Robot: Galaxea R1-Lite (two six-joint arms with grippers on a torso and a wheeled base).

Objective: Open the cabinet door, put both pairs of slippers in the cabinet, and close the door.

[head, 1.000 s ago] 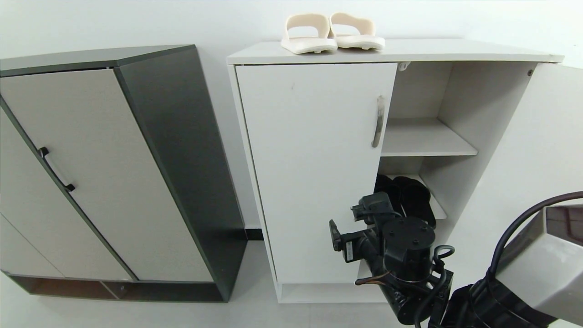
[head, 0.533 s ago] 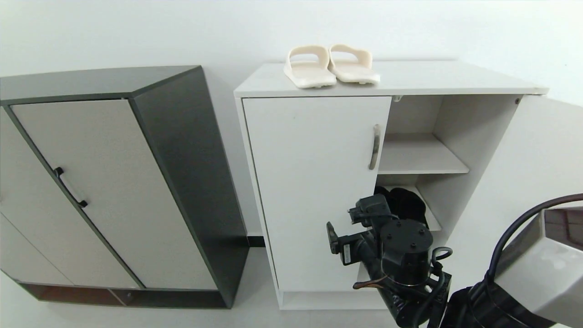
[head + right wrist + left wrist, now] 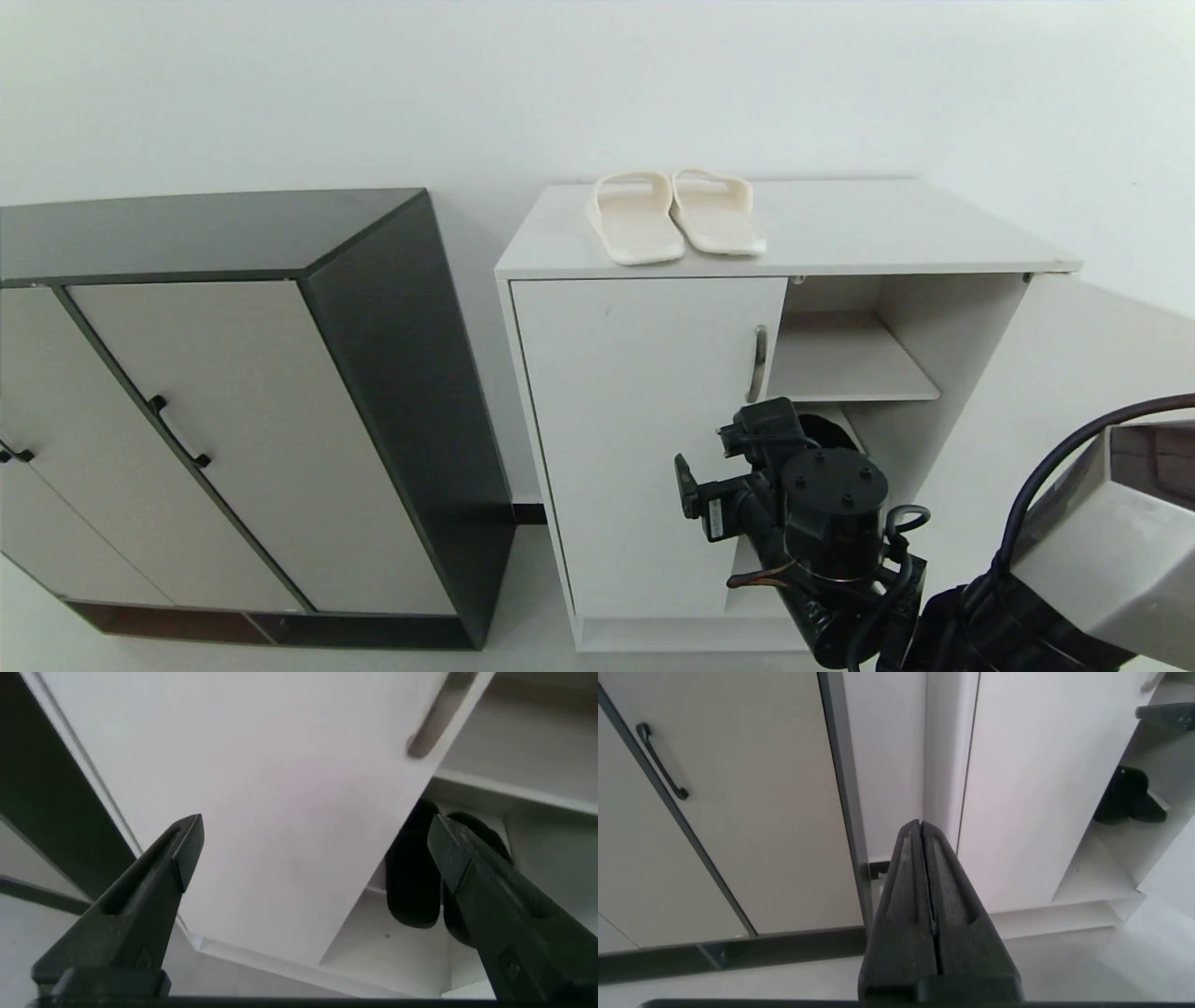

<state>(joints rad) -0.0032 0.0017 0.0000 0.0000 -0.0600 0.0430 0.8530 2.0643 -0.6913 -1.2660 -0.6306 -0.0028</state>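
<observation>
Big stuff first: the dark cabinet [image 3: 392, 392] stands off beyond the left gripper [image 3: 920, 835], and as far as I can tell it's not part of the job. The white cabinet [image 3: 887, 233] is right in front of the right gripper [image 3: 316, 831]. Its left door [image 3: 644, 448] is shut and the right half stands open, presumably so the shelves can be loaded. The black slippers [image 3: 439, 873] are on the lower shelf just past the right fingers, so that pair looks done. The cream slippers [image 3: 674, 215] sit side by side on the cabinet's top, well above both sets of fingers, and are likely the next pickup. The right fingers are spread wide with nothing between them. The left fingers are pressed together, holding nothing.
</observation>
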